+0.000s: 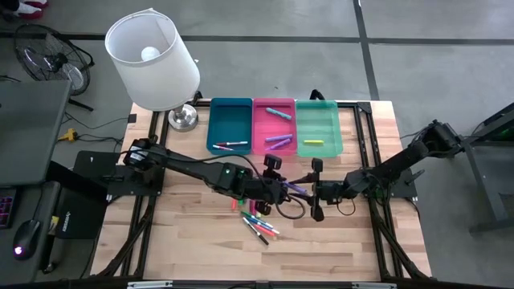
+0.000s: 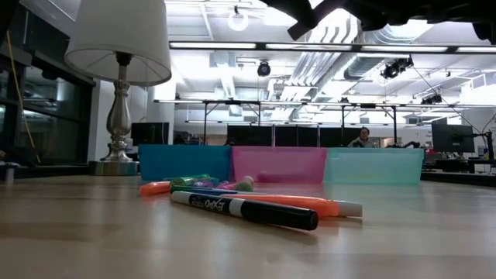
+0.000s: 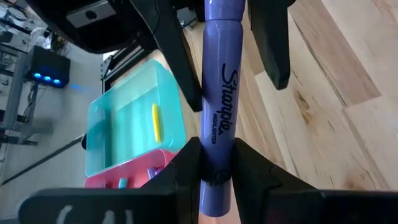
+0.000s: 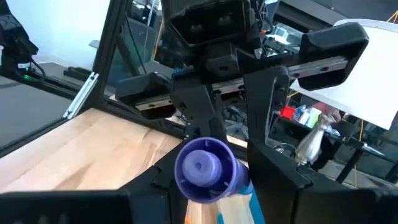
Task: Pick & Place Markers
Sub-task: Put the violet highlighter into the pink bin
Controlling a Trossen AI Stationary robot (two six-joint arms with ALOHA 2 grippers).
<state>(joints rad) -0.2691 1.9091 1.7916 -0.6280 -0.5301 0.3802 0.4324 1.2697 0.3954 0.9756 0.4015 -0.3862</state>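
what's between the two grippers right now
A purple Sharpie highlighter spans the gap, with the left gripper clamped on one end and the right gripper still open around the other. Both wrist views show it.

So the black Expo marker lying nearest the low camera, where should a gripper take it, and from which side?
Grip the black Expo marker at mid-barrel, coming straight down from above with the fingers across its width. It lies flat on the table, and its near side is clear, but an orange marker lies close behind it, so a narrow opening seems safest.
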